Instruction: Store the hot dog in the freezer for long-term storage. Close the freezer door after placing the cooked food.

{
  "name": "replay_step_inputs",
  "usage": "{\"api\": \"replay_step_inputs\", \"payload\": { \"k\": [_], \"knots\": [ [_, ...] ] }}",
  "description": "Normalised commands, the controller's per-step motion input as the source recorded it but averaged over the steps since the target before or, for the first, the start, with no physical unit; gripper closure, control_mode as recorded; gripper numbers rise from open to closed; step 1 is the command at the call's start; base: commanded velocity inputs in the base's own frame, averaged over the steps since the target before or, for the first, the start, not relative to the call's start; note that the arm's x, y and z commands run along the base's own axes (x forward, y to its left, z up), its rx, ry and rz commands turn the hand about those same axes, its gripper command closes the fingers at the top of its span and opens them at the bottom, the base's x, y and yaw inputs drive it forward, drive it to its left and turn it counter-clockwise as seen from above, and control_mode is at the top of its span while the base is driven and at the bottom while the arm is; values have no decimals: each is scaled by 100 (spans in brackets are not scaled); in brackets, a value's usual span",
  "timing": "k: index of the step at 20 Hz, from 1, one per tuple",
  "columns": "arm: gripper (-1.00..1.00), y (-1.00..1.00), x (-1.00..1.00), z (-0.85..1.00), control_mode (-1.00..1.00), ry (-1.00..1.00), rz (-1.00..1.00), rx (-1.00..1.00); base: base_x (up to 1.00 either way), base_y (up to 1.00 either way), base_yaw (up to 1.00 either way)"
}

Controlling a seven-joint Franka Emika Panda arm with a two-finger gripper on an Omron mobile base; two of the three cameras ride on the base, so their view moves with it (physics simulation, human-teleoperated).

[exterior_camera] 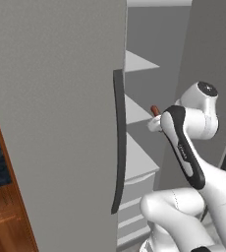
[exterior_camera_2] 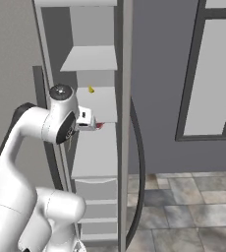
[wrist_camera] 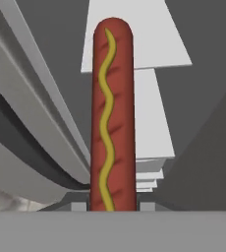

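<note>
Tool (exterior_camera: 155, 118) clenched on reddish-brown hot dog with yellow mustard squiggle (wrist_camera: 112, 113). Sausage long axis runs straight out ahead of tool, tip leading into open light grey freezer (exterior_camera_2: 93, 147). White middle shelf (exterior_camera_2: 99, 103) just ahead and below tip. Grey freezer door with dark handle (exterior_camera_2: 127, 123) ajar beside tool. Judgement: short advance, then release onto shelf.

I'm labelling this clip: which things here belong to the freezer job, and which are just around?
Job:
- hot dog, held in the gripper
- freezer, open, white shelves
- freezer door, swung open

Just around:
- twin grey door
- wooden cabinet
- window
- tiled floor
</note>
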Motion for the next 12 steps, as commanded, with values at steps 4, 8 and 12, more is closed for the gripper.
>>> {"api": "replay_step_inputs", "payload": {
  "k": [4, 8, 12],
  "knots": [
    [100, 0, 47, 0, -100, 0, -2, 0, 0, 0, 0],
    [100, 0, 38, -4, -100, 0, -3, 0, 0, 0, 0],
    [100, -1, 37, -13, -100, 0, -1, 0, 0, 0, 0]
  ]
}}
